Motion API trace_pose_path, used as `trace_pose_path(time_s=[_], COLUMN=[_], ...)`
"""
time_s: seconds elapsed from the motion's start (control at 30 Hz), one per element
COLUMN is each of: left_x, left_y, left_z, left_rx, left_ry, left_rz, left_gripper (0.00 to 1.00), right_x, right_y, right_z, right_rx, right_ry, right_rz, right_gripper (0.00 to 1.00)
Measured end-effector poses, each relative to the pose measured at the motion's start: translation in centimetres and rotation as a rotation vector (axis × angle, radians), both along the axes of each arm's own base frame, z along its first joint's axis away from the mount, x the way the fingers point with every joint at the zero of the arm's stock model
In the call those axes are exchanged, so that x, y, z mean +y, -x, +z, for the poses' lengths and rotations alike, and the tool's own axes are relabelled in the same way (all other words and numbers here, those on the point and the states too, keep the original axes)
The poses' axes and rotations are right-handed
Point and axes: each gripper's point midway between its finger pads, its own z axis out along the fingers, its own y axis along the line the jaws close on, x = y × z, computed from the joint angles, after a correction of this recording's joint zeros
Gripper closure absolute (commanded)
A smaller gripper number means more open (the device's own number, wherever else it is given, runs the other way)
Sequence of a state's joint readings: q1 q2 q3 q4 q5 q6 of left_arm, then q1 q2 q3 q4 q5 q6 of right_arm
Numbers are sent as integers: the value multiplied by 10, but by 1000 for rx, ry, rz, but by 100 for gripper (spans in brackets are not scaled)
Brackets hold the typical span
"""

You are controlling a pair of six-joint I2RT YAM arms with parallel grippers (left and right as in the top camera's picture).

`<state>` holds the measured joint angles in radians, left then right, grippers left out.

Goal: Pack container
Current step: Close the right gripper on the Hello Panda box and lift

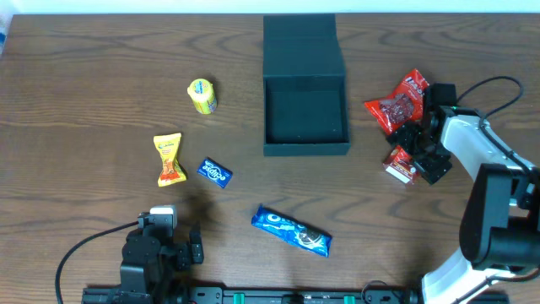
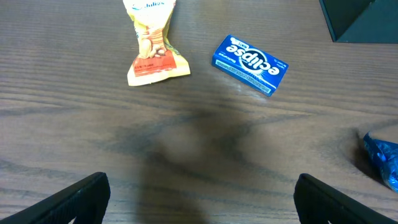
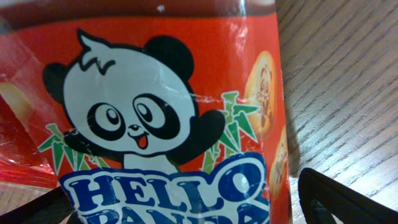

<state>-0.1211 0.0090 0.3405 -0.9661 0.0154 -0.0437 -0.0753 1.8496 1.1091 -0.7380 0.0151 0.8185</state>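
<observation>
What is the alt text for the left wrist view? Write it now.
A blue Eclipse box and an orange-yellow snack packet lie apart on a wooden table, beyond the open jaws of the left gripper. A corner of the container shows top right, a blue wrapper at the right edge.

the left gripper [image 2: 202, 190] hangs over the brown wood surface [image 2: 74, 124], jaws wide apart. beyond it lie a yellow-orange snack packet [image 2: 152, 46] and a blue eclipse box [image 2: 250, 65], near each other but not touching. a corner of the dark teal container [image 2: 367, 18] shows top right, and a blue wrapper [image 2: 382, 160] at the right edge.
</observation>
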Motion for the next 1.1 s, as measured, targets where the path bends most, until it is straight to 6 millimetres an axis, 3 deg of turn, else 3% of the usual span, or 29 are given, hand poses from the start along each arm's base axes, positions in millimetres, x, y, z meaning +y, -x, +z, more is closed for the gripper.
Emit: trace_pose_path(time_s=[0.13, 0.53, 1.1], left_x=[0, 0, 0], left_y=[0, 0, 0], left_z=[0, 0, 0], left_rx=[0, 0, 0], left_ry=[0, 0, 0], left_rz=[0, 0, 0], left_gripper=[5, 5, 5], right_x=[0, 0, 1], right_y=[0, 4, 11], right_z=[0, -2, -5], right_rx=[-2, 12, 22], right_ry=[0, 0, 0], right_rz=[0, 14, 14], right_gripper=[1, 36, 53])
